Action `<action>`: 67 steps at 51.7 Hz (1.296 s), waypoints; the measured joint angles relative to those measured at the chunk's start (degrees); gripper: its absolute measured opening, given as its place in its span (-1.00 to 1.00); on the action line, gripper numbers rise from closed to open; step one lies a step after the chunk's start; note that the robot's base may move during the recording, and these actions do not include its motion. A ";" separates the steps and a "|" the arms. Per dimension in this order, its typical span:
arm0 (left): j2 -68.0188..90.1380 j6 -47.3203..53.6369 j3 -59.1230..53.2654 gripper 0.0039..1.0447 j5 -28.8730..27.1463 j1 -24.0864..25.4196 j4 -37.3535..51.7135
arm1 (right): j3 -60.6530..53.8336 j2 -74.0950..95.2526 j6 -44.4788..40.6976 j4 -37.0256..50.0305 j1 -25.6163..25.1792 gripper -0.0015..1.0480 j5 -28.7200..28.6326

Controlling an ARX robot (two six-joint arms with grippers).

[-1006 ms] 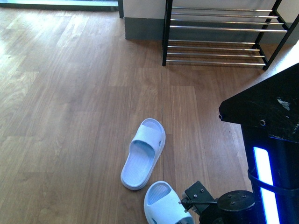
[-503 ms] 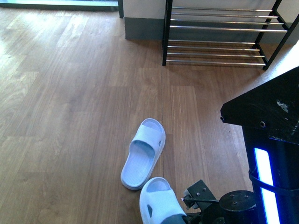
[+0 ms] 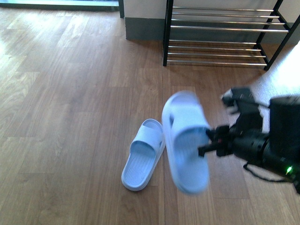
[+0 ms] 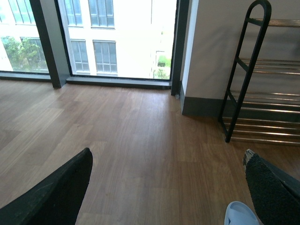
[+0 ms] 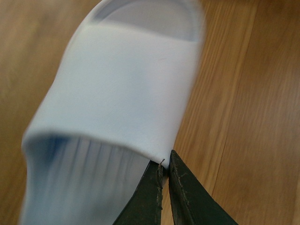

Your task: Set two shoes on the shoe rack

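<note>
Right claw (image 3: pixel 209 142) pinched shut on one pale blue slide (image 3: pixel 185 140), gripping its side edge next to the strap. Right wrist view: the two dark fingers (image 5: pixel 180 197) are pressed together on the rim of the slide (image 5: pixel 117 93). The held slide is in the air above the wood floor (image 3: pixel 70 93), toe end pointing toward the shoe rack (image 3: pixel 220 35), top side facing the camera, and blurred. It has a wide smooth strap, an open toe, a ribbed footbed and a thick moulded sole, all one pale blue colour.

Second slide (image 3: pixel 143 154) lies flat on the floor, sole down, just left of the held one and not touching it, toe angled toward the rack. Same shape and colour.

The rack has a black frame and silver rods, and stands against the wall at the far side, well apart from both slides.

Left claw (image 4: pixel 164 192) is spread wide and grips nothing. The toe of a slide (image 4: pixel 240 214) shows near its one finger (image 4: pixel 274 187).
</note>
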 joint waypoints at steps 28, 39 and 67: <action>0.00 0.00 0.00 0.83 0.00 0.00 0.02 | -17.81 -68.50 0.52 -39.26 -12.31 -0.98 -3.21; 0.00 0.00 0.00 0.83 -0.02 0.00 0.02 | -22.58 -89.44 0.57 -48.44 -21.55 -0.98 -4.31; 0.00 0.00 0.00 0.83 0.00 0.00 0.02 | -24.02 -91.67 0.96 -49.13 -22.58 -0.98 -4.09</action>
